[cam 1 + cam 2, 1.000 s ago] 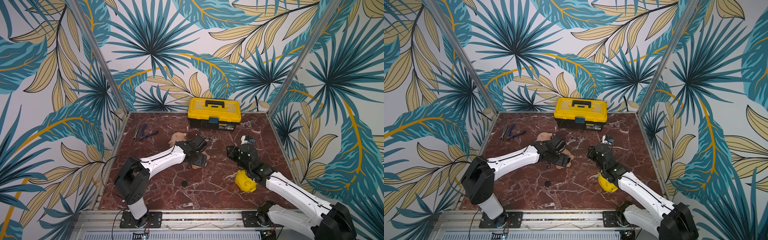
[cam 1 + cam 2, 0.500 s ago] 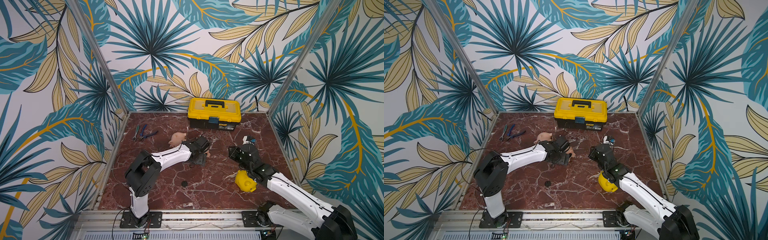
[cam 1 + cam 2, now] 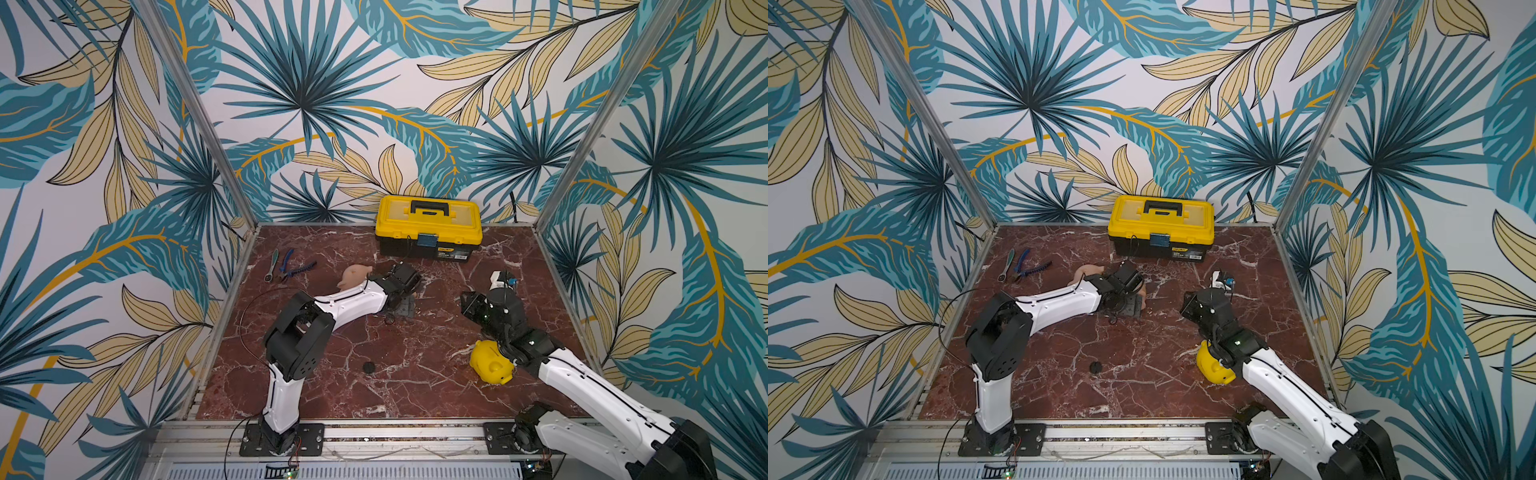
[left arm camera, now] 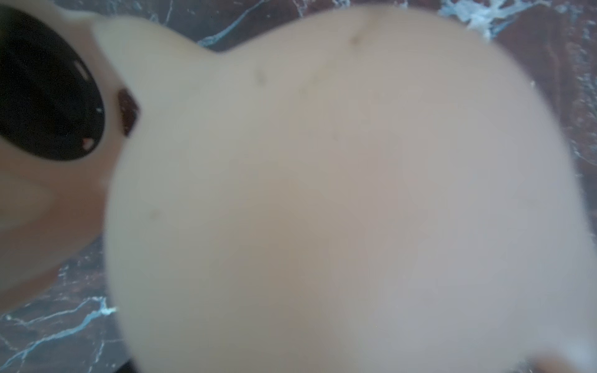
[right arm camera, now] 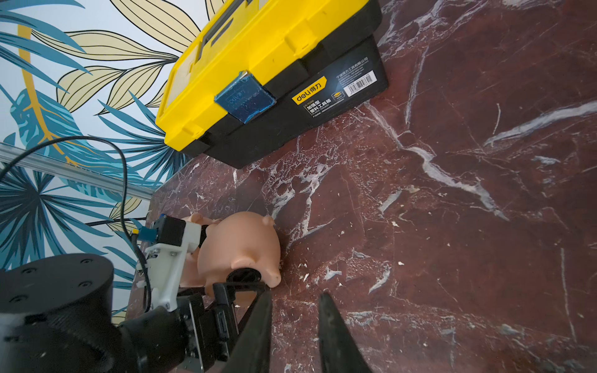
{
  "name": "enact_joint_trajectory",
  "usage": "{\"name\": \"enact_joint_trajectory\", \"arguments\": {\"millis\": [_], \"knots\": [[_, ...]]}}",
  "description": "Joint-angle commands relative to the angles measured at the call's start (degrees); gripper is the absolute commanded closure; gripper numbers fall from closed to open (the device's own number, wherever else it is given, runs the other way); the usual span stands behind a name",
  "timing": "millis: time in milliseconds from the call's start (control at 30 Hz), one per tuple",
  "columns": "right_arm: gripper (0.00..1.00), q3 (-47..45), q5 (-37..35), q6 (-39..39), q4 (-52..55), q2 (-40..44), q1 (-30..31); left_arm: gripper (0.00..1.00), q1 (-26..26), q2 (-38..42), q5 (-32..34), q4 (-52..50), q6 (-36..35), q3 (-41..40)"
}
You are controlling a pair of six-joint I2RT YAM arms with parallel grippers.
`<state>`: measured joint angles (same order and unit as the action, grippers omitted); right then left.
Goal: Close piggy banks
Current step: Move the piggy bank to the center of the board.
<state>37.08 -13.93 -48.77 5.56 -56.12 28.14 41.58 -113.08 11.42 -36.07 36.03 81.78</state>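
- The yellow and black toolbox [image 5: 258,64] sits at the back of the tabletop [image 3: 415,395]. Its yellow label says "deli" with Chinese writing, and a white sticker shows a barcode.
- A pink piggy bank [image 5: 239,248] lies on its side in front of the toolbox. The second pink piggy bank [image 3: 353,276] is just beside it.
- The left gripper [image 5: 235,289] is by the pink pig's round black belly hole. I cannot tell if its jaws grip.
- The right gripper [image 5: 295,300] has its jaws a little apart, holding nothing.
- The yellow piggy bank [image 3: 492,365] lies beside the right arm.
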Motion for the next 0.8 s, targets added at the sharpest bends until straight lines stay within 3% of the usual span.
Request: {"name": "enact_joint_trajectory", "arguments": {"millis": [0, 433, 767], "knots": [[0.73, -0.87, -1.09, 1.14, 1.09, 0.66, -0.35, 0.11, -1.08, -0.80, 1.06, 2.42, 0.42, 3.08], [0.73, 1.17, -2.29, 3.79, 6.34, 1.54, -0.68, 0.11, -3.26, -5.14, 0.18, 4.41, -1.31, 7.25], [0.60, 3.97, -4.08, 7.92, 15.45, 4.73, -2.17, 0.00, -1.68, 4.39, -1.02, 3.38, -3.34, 2.99]]}}
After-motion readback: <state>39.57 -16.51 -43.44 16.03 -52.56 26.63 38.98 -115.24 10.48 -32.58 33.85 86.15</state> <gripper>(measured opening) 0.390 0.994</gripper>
